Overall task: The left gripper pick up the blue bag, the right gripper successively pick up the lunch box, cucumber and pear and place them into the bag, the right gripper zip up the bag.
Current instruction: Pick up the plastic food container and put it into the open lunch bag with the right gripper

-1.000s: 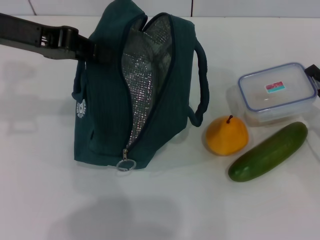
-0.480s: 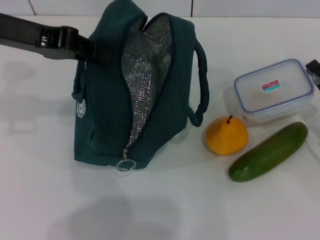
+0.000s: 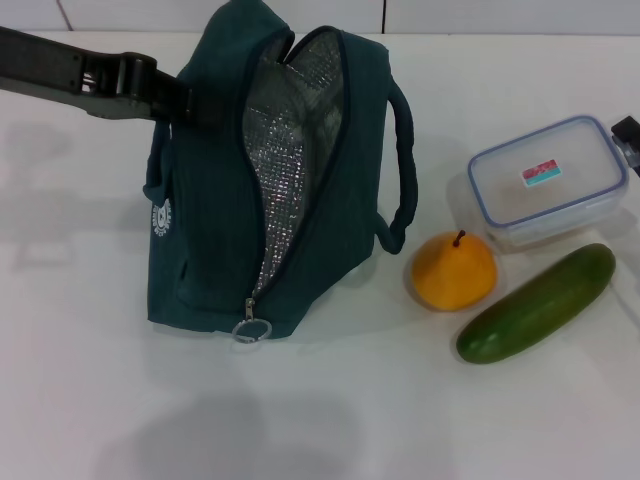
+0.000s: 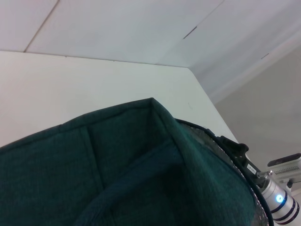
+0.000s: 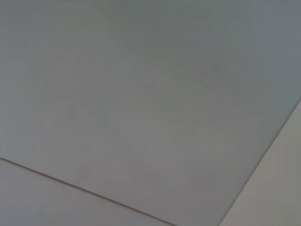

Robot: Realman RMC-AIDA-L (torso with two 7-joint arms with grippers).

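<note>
The blue bag point(image 3: 265, 180) is upright on the white table point(image 3: 90, 400), left of centre, unzipped, with the foil lining shown. The left gripper point(image 3: 185, 103) is pressed against the bag's upper left side; its grip cannot be told. At the right edge, the right gripper point(image 3: 627, 135) is seen touching the lunch box point(image 3: 548, 182); its opening cannot be told. The pear point(image 3: 454, 271) lies just near of the box, with the cucumber point(image 3: 537, 302) to its right.

The dark teal ribbed-cloth bag point(image 3: 210, 200) is matt, lined with crinkled silver foil point(image 3: 290, 150). The clear, glossy plastic lunch box point(image 3: 545, 185) sits by a smooth, shiny green cucumber point(image 3: 537, 303) on the smooth white bench point(image 3: 330, 420).
</note>
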